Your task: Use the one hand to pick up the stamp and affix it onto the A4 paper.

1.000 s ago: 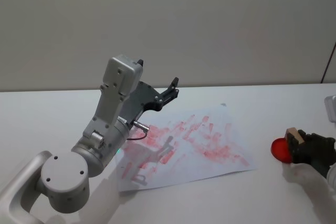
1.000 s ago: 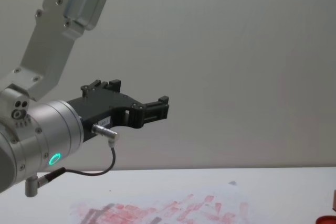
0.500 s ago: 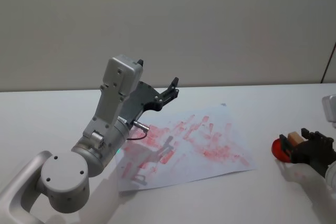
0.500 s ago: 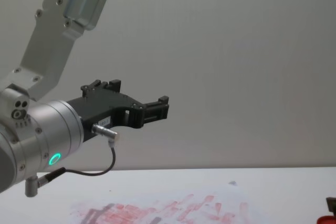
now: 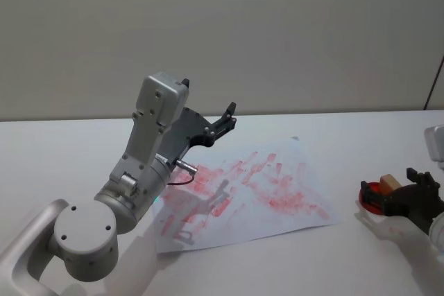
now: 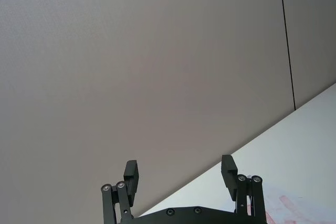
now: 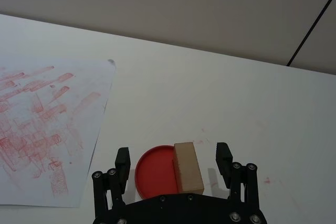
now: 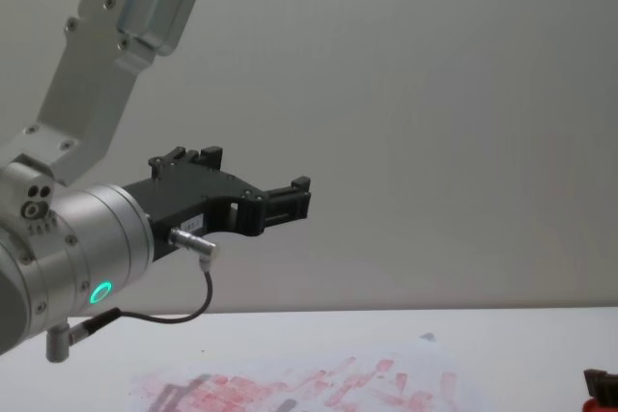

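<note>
While the left end effector (image 5: 229,114) hangs raised above the far left part of the paper (image 5: 277,192), its two fingers spread wide with nothing between them, it looks parked and takes no part in the job. Next along the worktop (image 5: 69,150) lies the paper itself, a thin white sheet thick with red prints; it is light and limp, so it may slide or lift if the block is pressed at a slant or pulled away sideways. Farther right, well apart from the sheet's right edge, sits a low red ink pad (image 7: 155,173) with the stamp (image 7: 188,167) resting on its right part. The right end effector (image 7: 173,160) is at the stamp, fingers wide open on either side of the block and not touching it. The stamp appears to be a small wooden block: stiff, light, not fragile, with flat sides that should grip well. The best hold is probably across its two long flat sides, fairly high, keeping the inked underside level and away from the fingers.
</note>
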`<action>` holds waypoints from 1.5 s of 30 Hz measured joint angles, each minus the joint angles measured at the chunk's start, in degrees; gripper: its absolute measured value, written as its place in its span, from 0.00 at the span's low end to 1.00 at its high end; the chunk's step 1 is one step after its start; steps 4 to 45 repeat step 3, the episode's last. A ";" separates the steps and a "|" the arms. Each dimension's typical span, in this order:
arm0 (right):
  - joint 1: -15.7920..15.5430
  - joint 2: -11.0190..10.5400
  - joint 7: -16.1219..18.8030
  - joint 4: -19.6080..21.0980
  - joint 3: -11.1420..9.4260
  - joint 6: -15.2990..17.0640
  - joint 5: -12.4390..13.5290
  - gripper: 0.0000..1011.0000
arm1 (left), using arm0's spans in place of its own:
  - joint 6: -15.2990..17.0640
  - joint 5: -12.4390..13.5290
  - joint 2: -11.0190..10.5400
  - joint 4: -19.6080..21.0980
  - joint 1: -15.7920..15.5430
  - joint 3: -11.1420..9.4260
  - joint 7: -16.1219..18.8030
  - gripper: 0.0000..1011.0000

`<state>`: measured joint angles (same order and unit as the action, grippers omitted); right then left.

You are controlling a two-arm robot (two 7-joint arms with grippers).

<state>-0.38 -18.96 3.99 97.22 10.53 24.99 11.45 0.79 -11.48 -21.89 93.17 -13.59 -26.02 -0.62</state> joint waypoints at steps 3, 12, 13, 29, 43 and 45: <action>0.02 0.02 0.02 -0.02 0.00 0.01 -0.01 0.99 | 0.00 0.00 0.00 0.00 0.00 0.00 0.00 0.99; 0.02 0.02 0.02 -0.02 0.00 0.01 -0.01 0.99 | 0.00 0.00 0.00 0.00 0.00 0.00 0.00 0.99; 0.02 0.02 0.02 -0.02 0.00 0.01 -0.01 0.99 | 0.00 0.00 0.00 0.00 0.00 0.00 0.00 0.99; 0.02 0.02 0.02 -0.02 0.00 0.01 -0.01 0.99 | 0.00 0.00 0.00 0.00 0.00 0.00 0.00 0.99; 0.02 0.02 0.02 -0.02 0.00 0.01 -0.01 0.99 | 0.00 0.00 0.00 0.00 0.00 0.00 0.00 0.99; 0.02 0.02 0.02 -0.02 0.00 0.01 -0.01 0.99 | 0.00 0.00 0.00 0.00 0.00 0.00 0.00 0.99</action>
